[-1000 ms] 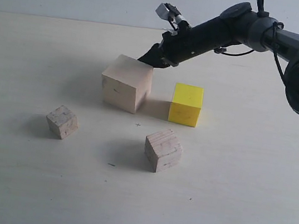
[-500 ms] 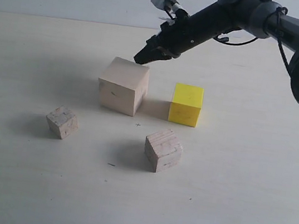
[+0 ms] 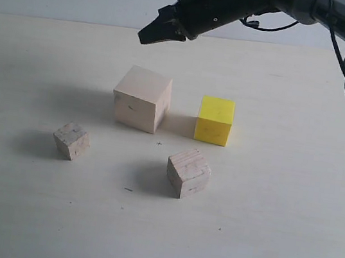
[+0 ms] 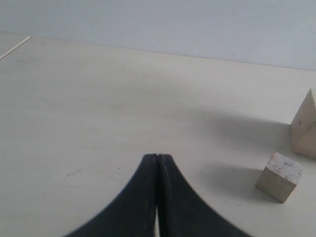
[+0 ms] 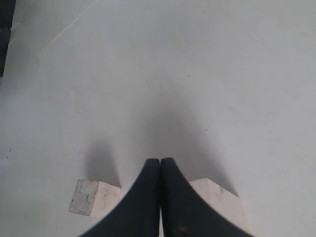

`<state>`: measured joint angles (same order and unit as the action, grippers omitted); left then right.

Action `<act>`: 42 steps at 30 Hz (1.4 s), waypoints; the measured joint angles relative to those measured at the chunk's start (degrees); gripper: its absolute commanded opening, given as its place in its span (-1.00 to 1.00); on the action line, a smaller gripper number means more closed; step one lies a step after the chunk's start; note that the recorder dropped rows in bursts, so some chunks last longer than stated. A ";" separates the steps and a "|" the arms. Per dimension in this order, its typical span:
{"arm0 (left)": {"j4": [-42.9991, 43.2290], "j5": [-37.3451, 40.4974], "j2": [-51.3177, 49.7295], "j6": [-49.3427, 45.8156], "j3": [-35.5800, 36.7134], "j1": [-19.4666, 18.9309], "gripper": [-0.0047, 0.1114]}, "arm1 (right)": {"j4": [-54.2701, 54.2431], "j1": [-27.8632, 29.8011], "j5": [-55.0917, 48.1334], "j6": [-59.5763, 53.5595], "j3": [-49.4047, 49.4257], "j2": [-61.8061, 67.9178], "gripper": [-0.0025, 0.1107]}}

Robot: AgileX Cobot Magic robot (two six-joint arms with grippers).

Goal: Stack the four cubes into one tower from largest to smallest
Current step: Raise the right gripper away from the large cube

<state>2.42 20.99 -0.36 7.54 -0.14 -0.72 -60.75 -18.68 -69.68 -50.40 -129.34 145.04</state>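
Lifted since the earlier frame from just behind the large pale cube (image 3: 142, 98) to well above it, with right gripper (image 3: 149, 34) jaws together and empty; left every cube unstacked below the jaws; risked shoving the large pale cube aside if lowered without opening.

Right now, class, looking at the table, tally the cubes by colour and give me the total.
Pale wooden: 3 (large cube, grainy cube, small cube)
Yellow: 1 (yellow cube)
Total: 4
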 measured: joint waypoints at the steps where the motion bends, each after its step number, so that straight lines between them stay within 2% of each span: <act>1: 0.00 0.00 0.00 0.00 0.00 0.00 -0.92 | 0.81 -0.26 0.00 0.63 0.10 -0.24 -0.96; 8: 0.00 0.00 0.00 0.00 0.00 0.00 -0.92 | 6.39 -0.05 -0.04 7.49 0.38 -7.45 -0.96; 18: 0.00 0.00 0.00 0.00 0.00 0.00 -0.92 | 3.97 3.23 -0.04 9.67 1.95 -12.65 -0.96; 22: 0.00 0.00 0.00 0.00 0.00 0.00 -0.92 | -1.61 3.37 0.41 7.10 11.90 -15.14 -0.96; 35: 0.00 0.00 0.00 0.00 0.00 0.00 -0.92 | -2.97 3.37 34.17 -5.26 46.71 -41.78 -0.96; 38: 0.00 0.00 0.00 0.00 0.00 0.00 -0.92 | -3.21 3.37 37.98 -11.51 51.54 -45.55 -0.96; 42: 0.00 0.00 0.00 0.00 0.00 0.00 -0.92 | -4.51 3.37 38.33 -14.98 52.80 -46.09 -0.96</act>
<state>2.42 20.99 -0.36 7.54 -0.14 -0.72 -65.27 -15.31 -31.35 -65.38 -76.55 98.95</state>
